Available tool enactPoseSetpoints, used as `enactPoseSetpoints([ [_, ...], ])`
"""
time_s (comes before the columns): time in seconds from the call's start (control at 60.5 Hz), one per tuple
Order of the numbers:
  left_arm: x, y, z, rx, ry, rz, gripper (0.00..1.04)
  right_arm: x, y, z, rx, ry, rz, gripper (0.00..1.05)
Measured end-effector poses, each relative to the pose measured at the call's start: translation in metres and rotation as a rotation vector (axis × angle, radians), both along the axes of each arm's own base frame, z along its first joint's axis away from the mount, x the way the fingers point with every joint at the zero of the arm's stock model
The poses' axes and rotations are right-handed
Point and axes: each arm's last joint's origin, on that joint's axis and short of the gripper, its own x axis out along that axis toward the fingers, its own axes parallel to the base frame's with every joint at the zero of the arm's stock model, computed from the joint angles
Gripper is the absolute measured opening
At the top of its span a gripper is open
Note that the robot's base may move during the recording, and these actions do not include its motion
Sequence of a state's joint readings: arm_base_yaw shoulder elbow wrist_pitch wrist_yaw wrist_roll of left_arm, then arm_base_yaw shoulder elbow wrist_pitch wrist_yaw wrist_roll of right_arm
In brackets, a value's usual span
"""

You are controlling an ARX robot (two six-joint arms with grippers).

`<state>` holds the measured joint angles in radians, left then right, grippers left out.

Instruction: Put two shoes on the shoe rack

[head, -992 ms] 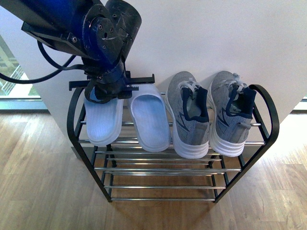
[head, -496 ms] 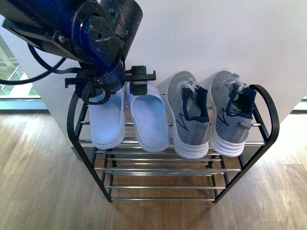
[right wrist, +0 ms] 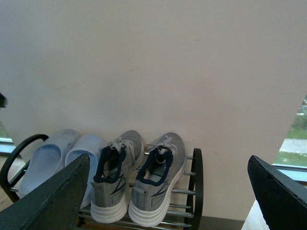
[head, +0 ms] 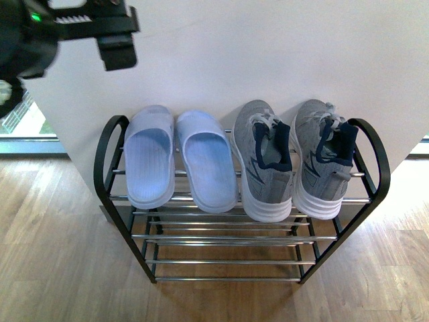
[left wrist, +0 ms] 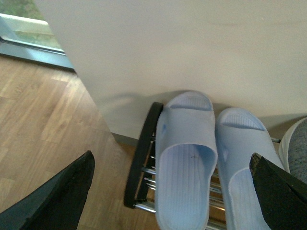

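- You are looking at two grey knit sneakers, the left one (head: 264, 161) and the right one (head: 324, 158), sitting side by side on the right half of the shoe rack's (head: 108, 144) top tier, toes toward the white wall (head: 281, 54), thick ribbed white soles facing you.
- Dark navy lining is showing at both collars, and grey laces are lying across the knit uppers.
- The rack is standing against the wall on a wood-plank floor (head: 53, 255), its black frame curving into rounded ends, with thin chrome bars shining on the tiers below.
- Two pale blue slippers, smooth moulded with ribbed footbeds, are filling the left half of that tier: one (head: 150, 155) at the far left, the other (head: 206, 159) just beside the left sneaker.
- Your left gripper (left wrist: 172, 191) is hanging above the slippers with its dark fingers (left wrist: 57, 199) spread wide and nothing between them; the front view is catching only a dark part of it at the upper left.
- Your right gripper (right wrist: 163, 191) is also spread wide and empty, and only its wrist view is showing it, facing the rack from farther back.
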<state>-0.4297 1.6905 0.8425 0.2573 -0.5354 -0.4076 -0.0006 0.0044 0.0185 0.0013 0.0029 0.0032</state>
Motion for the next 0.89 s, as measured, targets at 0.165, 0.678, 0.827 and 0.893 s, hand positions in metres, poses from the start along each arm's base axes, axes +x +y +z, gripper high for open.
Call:
enactPoseSetpoints([
  [0.165, -0.051, 0.021, 0.023, 0.007, -0.075, 0.062, 0.95, 0.000, 0.000, 0.000, 0.000, 0.000, 0.000, 0.95],
  [0.678, -0.152, 0.060, 0.039, -0.133, -0.252, 0.111, 0.91, 0.000, 0.000, 0.000, 0.000, 0.000, 0.000, 0.95],
  [0.827, -0.160, 0.074, 0.027, -0.067, -0.451, -0.160, 0.68, 0.000, 0.000, 0.000, 0.000, 0.000, 0.001, 0.95],
  [0.893, -0.164, 0.081, 0.027, 0.001, -0.488, -0.190, 0.58, 0.000, 0.000, 0.000, 0.000, 0.000, 0.001, 0.95],
])
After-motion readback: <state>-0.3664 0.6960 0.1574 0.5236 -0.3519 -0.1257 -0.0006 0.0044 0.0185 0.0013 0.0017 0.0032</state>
